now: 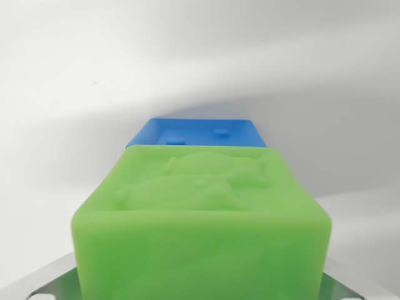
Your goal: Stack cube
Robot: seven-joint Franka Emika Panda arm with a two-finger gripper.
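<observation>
Two cubes in our wrist view | green cube (pixel 203 219) fills the foreground, raised pattern on its upper face | blue cube (pixel 199 133) just behind it | metal gripper parts at bottom corners, grip state: we cannot tell

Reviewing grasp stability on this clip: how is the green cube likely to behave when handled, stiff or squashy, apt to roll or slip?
The green cube probably stays stiff: its edges look crisp and undeformed. Flat faces suggest it won't roll and should sit steadily on the blue cube beyond it. Its smooth, slightly glossy surface might be a bit slippery, though the raised relief on top could add grip. The pincer fingers are partly visible.
</observation>
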